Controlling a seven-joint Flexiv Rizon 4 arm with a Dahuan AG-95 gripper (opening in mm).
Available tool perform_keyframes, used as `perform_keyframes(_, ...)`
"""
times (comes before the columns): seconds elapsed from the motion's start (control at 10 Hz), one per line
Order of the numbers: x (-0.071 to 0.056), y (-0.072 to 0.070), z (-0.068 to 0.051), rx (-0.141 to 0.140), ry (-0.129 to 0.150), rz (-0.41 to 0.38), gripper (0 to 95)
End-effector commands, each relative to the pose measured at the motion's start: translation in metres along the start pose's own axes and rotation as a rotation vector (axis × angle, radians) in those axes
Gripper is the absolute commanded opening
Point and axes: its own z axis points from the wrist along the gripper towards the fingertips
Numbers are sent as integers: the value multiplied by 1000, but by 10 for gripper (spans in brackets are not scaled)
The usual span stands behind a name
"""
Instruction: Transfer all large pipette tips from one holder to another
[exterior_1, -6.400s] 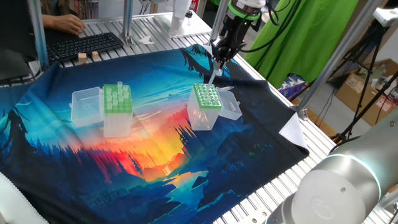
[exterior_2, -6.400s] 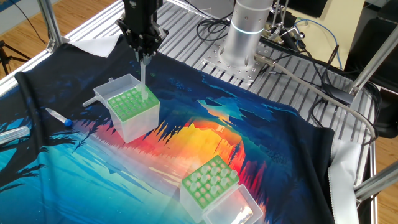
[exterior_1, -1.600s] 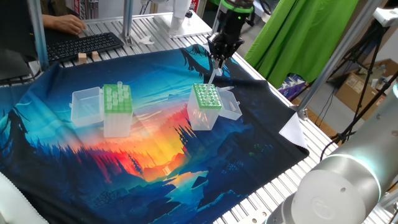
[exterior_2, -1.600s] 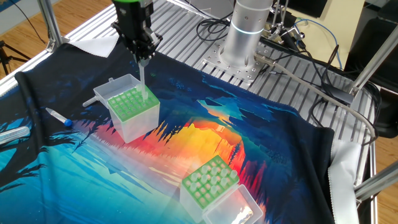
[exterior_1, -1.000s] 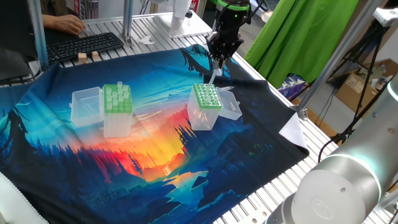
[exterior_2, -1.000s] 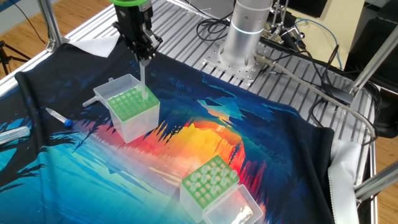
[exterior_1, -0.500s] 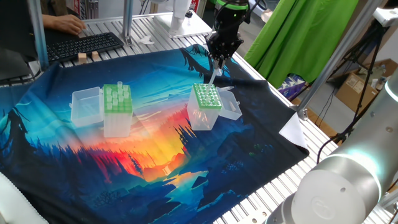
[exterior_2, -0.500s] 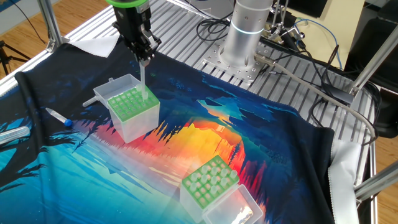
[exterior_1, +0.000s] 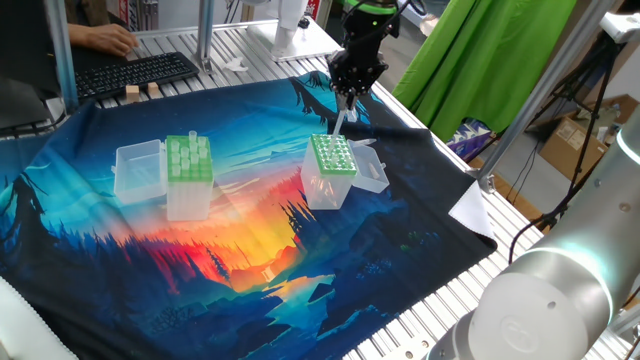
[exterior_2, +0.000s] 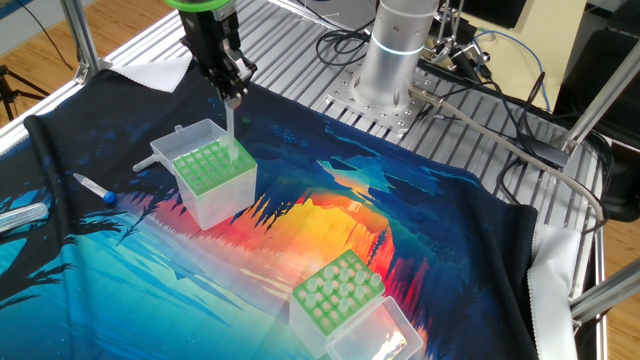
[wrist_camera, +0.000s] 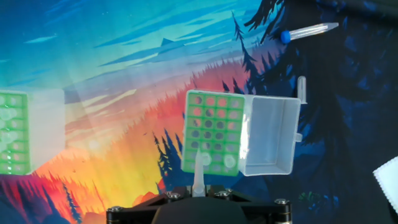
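Black two-finger gripper (exterior_2: 230, 93) clamped on a translucent whitish pipette tip (exterior_2: 231, 128) hangs over the clear green-topped box (exterior_2: 208, 166): centre its point on one hole, descend straight.

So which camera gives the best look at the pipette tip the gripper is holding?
The other fixed view: the pipette tip hangs full length from the gripper above the green-topped box. One fixed view shows the tip small and slanted. The hand view shows it foreshortened, only its lower part.
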Motion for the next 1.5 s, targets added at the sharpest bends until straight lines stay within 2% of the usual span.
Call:
perform_keyframes(0.1, -4, 0, 0, 1, 2, -4, 0)
perform_keyframes(0.3, -11, -3, -8, 7, 4, -21, 0)
perform_keyframes(0.7, -13, -4, -9, 11, 3, -15, 0)
perform_keyframes(1.3, -15, 2, -2, 8, 3, -15, 0)
perform_keyframes(1.5, -14, 2, 6, 6, 0, -15, 0)
